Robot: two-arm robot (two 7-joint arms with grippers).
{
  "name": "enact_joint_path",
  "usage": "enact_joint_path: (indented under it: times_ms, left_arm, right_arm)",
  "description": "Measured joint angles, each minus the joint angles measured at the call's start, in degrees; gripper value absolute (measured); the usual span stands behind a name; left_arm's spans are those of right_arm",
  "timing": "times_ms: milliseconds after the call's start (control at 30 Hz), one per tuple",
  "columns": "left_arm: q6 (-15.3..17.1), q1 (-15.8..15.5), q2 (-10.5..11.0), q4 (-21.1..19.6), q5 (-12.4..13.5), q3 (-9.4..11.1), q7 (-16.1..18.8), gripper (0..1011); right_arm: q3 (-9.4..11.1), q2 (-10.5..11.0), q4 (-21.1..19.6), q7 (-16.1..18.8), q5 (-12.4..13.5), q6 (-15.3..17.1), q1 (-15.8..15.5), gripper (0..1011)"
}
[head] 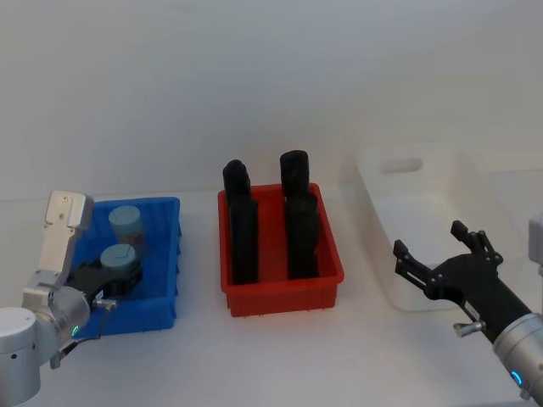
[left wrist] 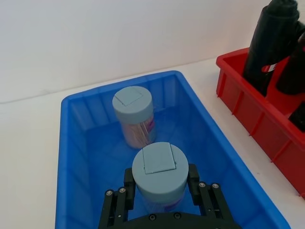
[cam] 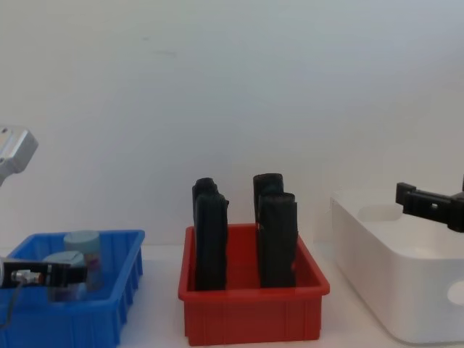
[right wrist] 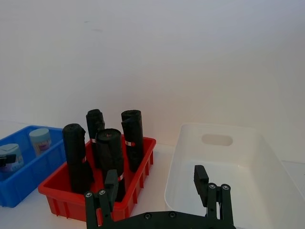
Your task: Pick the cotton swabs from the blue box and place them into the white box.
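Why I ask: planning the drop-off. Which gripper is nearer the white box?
Right. The right gripper hovers, jaws open, over the white box's near end. The left gripper grips a cotton swab jar in the blue box, beyond the red bin.

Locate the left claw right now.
Head view, robot's left: the left claw is inside the blue box, closed around the nearer swab jar, with the second swab jar just behind it.

A red bin [head: 284, 292] sits central on the white table [head: 280, 356]; four black blocks [head: 244, 242] stand upright inside, paired at 12 and 6 o'clock.
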Motion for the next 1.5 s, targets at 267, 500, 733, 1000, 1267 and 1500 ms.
enact_joint_path:
  times_ms: [267, 500, 733, 1000, 1267, 1500]
  left_arm:
    - [-1.97, 0.03, -0.05, -0.18, 0.32, 0.06, -1.55, 660]
    - [-3.01, 0.74, 0.44, -2.63, 0.52, -0.25, -2.16, 659]
    - [-2.88, 1.30, 1.31, -6.29, 1.17, -0.79, -3.43, 660]
    - [-1.59, 1.33, 2.29, -10.33, 2.48, -1.26, -6.51, 659]
    - [-0.39, 0.35, 2.98, -13.32, 3.91, -1.44, -12.10, 660]
    - [0.23, -0.96, 3.11, -14.57, 4.58, -1.36, -17.53, 659]
  right_arm:
    - [0.00, 0.00, 0.00, 0.00, 0.00, 0.00, 0.00, 1002]
    - [0.00, 0.00, 0.00, 0.00, 0.00, 0.00, 0.00, 1002]
    - [0.00, 0.00, 0.00, 0.00, 0.00, 0.00, 0.00, 1002]
    - [0.00, 0.00, 0.00, 0.00, 0.00, 0.00, 0.00, 1002]
    - [0.00, 0.00, 0.00, 0.00, 0.00, 0.00, 0.00, 1002]
    - [0.00, 0.00, 0.00, 0.00, 0.00, 0.00, 0.00, 1002]
